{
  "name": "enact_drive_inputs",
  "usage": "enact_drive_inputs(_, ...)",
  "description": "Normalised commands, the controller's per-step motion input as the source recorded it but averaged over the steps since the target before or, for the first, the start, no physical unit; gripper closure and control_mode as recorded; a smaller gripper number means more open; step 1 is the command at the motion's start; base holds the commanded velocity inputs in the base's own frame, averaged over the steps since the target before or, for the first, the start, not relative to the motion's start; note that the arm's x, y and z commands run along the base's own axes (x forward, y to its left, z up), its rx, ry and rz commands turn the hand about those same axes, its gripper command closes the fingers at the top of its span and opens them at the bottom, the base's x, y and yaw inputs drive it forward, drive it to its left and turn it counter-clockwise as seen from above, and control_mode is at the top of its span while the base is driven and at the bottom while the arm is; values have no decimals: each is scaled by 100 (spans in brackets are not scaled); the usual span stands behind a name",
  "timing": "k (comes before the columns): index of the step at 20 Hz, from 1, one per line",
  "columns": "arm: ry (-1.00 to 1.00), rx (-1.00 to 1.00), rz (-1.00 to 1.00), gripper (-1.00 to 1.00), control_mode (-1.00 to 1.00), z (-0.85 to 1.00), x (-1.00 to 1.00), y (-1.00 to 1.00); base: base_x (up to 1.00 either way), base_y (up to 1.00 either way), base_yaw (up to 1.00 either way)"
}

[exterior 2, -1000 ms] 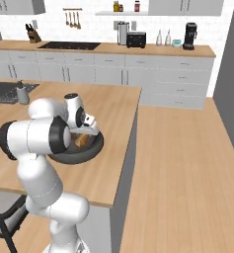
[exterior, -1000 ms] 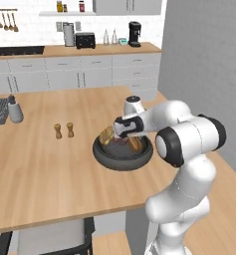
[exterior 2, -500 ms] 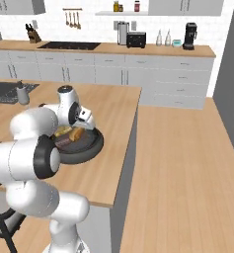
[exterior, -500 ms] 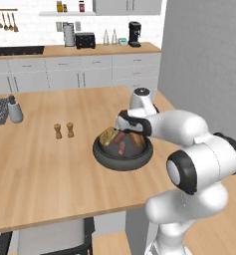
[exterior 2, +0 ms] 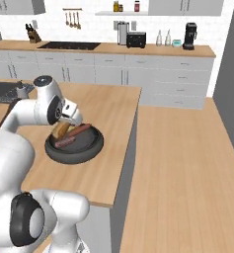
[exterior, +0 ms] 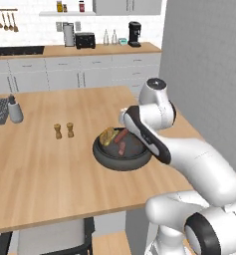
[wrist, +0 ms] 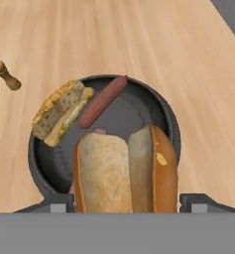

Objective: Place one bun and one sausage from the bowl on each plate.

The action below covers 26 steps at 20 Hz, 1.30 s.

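Dark bowl sits on the wooden counter, near its right end, about midway front to back. Left base view: the arm reaches over the bowl's right side; two sausages and a yellowish bun are visible inside, the rest covered by the forearm. Right base view: bowl seen from the other side, with two reddish-brown sausages lying roughly parallel, the upper one and the lower one, and a bun partly behind the wrist. Hand view looks down into the bowl: a seeded bun leans on the far-left wall, a sausage lies diagonally beside it, touching or nearly so. A large split bun takes up the near foreground between the two finger tips; gripper jaws stand wide apart on either side of it, but whether the pads touch the bun cannot be told, as the contact points lie at the frame's bottom edge. Salt and pepper shakers stand left of the bowl, well apart from it; one of them shows at the hand view's left edge. A grey dispenser stands at the counter's far left.
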Motion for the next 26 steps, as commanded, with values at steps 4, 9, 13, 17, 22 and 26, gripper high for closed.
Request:
enact_drive_inputs(4,14,0,0,100,-100,77,-79,30,0,0,0)
enact_drive_inputs(9,14,0,0,100,100,31,-62,20,-19,5,0)
enact_drive_inputs(13,0,0,0,100,100,0,0,0,-100,39,0)
enact_drive_inputs(17,0,0,0,100,100,0,0,0,-65,96,0)
enact_drive_inputs(22,0,0,0,100,100,0,0,0,0,100,0)
enact_drive_inputs(26,0,0,0,100,100,0,0,0,0,100,0)
